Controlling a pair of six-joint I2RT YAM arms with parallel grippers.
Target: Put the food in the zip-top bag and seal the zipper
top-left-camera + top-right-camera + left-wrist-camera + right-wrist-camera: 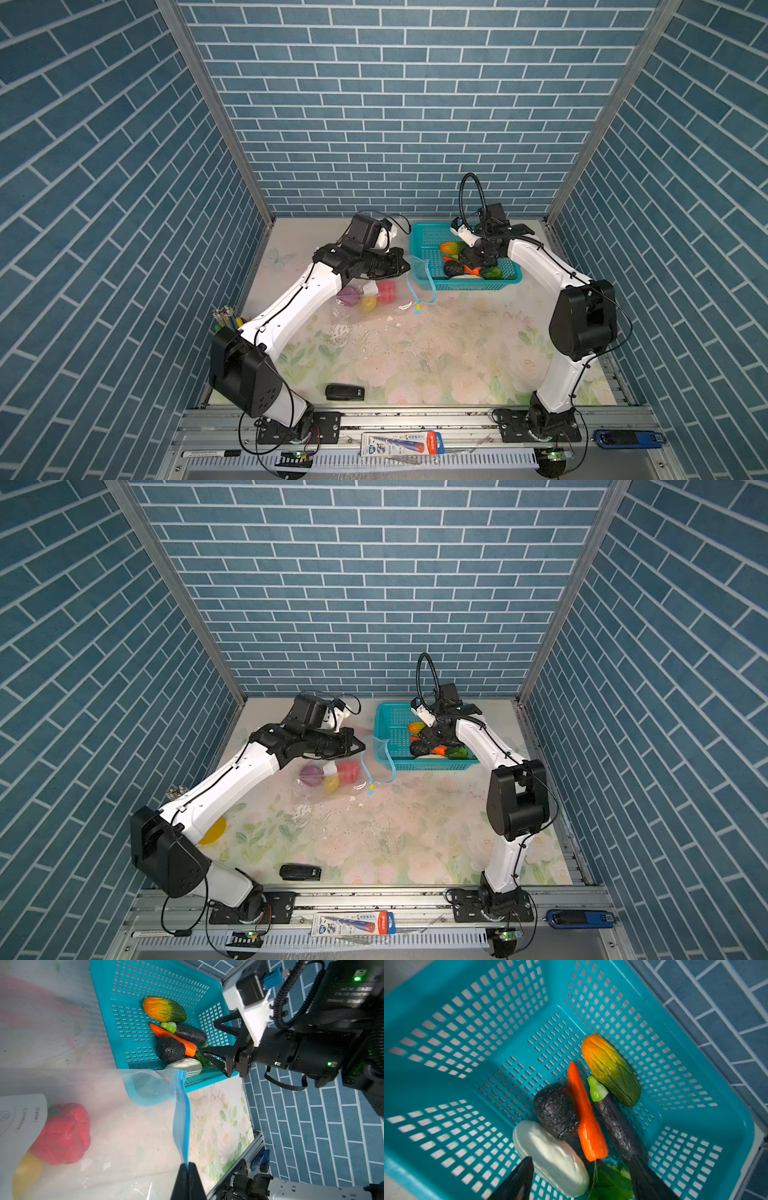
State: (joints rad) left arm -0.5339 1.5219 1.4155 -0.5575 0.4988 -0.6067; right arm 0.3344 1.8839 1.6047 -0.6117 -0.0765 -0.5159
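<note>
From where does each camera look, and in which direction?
Top views: high at the front, facing down over the table; left arm and right arm show whole.
Left wrist: on the left arm, facing past the left gripper, shut on the zipper, toward the basket.
Right wrist: over the basket, facing down on the food; the open right gripper shows.
Shared: every view shows the basket.

Basket [422,241] sits at back of table [457,353], right of ctr. Zip-top bag [128,1136] lies just left of it, zipper [182,1118] edge twd basket. 3 food pcs [386,292] in bag; other food pcs [453,248] in basket, bunched twd its front right.
</note>
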